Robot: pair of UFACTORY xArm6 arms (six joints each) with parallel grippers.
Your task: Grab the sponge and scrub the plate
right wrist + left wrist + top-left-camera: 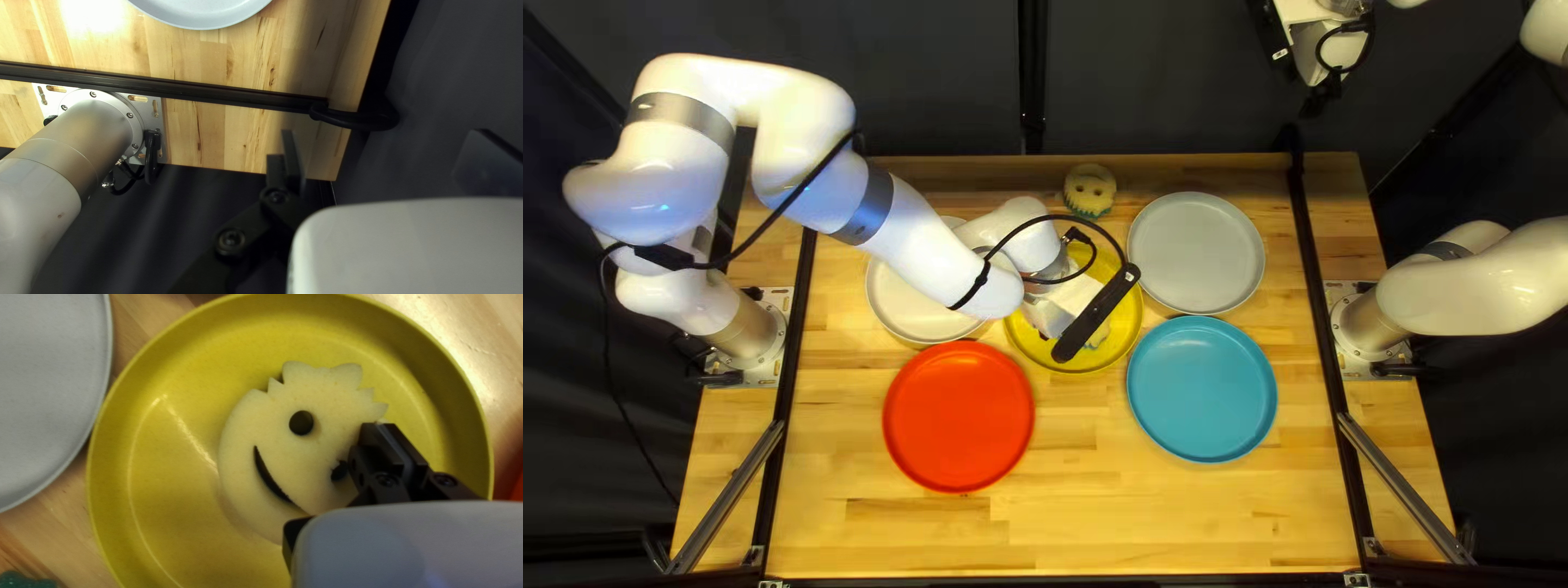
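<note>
Though my left gripper [383,427] is pinched on the edge of the sponge [272,422] lying in the yellow plate [158,512], scrubbing drag could twist it from so shallow a bite; my right gripper [384,135] hangs wide.

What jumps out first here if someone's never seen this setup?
Probably the pale sponge with a cut-out smile, lying in the yellow plate under my left arm. Next would be the glossy red plate, towards the table's near edge at the left of the top left view, and the bright blue one to its right.
</note>
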